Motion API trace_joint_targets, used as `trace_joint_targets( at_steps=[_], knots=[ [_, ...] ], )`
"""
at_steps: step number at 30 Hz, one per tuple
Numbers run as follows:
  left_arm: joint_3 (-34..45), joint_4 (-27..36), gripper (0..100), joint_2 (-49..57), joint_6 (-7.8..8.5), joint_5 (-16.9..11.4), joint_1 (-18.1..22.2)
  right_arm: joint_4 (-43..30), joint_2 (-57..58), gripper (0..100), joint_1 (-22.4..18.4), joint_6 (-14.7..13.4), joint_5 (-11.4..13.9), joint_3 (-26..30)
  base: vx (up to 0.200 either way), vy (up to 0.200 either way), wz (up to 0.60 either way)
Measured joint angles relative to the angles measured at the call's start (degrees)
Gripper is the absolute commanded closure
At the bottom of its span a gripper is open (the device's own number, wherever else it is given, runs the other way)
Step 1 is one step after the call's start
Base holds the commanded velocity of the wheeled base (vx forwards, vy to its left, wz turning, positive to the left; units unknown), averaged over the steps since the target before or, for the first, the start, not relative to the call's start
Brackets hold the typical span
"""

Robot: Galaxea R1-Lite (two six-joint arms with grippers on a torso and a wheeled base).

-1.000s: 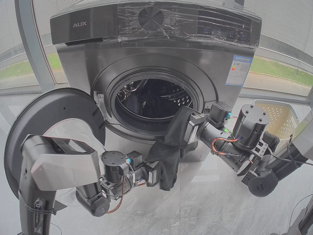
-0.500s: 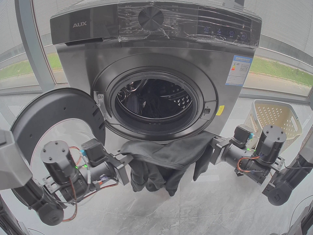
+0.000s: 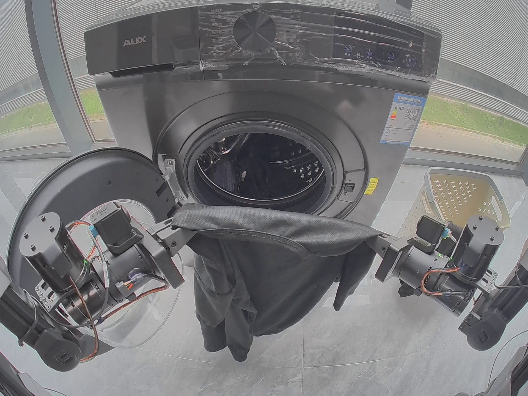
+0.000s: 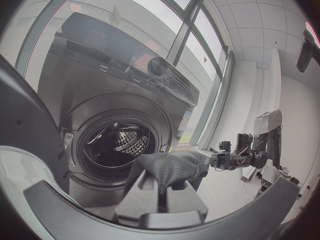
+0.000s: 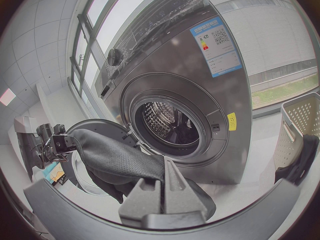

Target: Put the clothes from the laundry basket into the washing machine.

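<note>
I am holding a garment (image 3: 264,259) stretched between my left gripper (image 3: 175,228) and my right gripper (image 3: 380,241). Each one is pinching an end, and the rest is hanging below them toward the floor (image 3: 357,336). The washing machine (image 3: 258,97) is standing just beyond both grippers, its drum opening (image 3: 259,166) sitting behind and slightly above the stretched cloth. Its door (image 3: 82,185) is hanging open beyond and left of my left gripper. The laundry basket (image 3: 467,191) is standing beyond my right gripper, beside the machine, with another piece of clothing (image 5: 300,164) hanging over its rim.

Stretched dark garment (image 3: 275,259) hanging before open washing machine (image 3: 137,105); cream laundry basket (image 3: 467,196) at right.
</note>
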State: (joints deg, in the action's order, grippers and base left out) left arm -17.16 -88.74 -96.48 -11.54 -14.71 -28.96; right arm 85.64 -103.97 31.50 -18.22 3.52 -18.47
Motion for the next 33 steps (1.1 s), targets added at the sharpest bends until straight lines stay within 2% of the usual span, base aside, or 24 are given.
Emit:
trace_joint_targets(
  at_steps=[3, 8, 11, 33],
  knots=[
    [-0.06, 0.00, 100, 0.23, 0.16, -0.01, 0.09, 0.22, 0.26, 100, 0.96, 0.16, -0.57, -1.01, 0.000, 0.000, 0.00],
    [0.13, -0.05, 100, 0.56, 0.16, 0.00, 0.96, 0.94, 0.54, 100, 2.95, 0.60, -4.85, -3.94, 0.000, 0.000, 0.00],
    [0.00, -0.05, 100, 0.78, 0.11, 0.05, 1.60, 1.29, 1.06, 100, 3.64, 0.66, -5.84, -5.69, 0.000, 0.000, 0.00],
    [-1.62, -0.02, 100, 0.32, 0.06, 0.16, 1.66, 0.88, 2.96, 100, 2.36, 0.79, -5.77, -5.29, 0.000, 0.000, 0.00]
  ],
)
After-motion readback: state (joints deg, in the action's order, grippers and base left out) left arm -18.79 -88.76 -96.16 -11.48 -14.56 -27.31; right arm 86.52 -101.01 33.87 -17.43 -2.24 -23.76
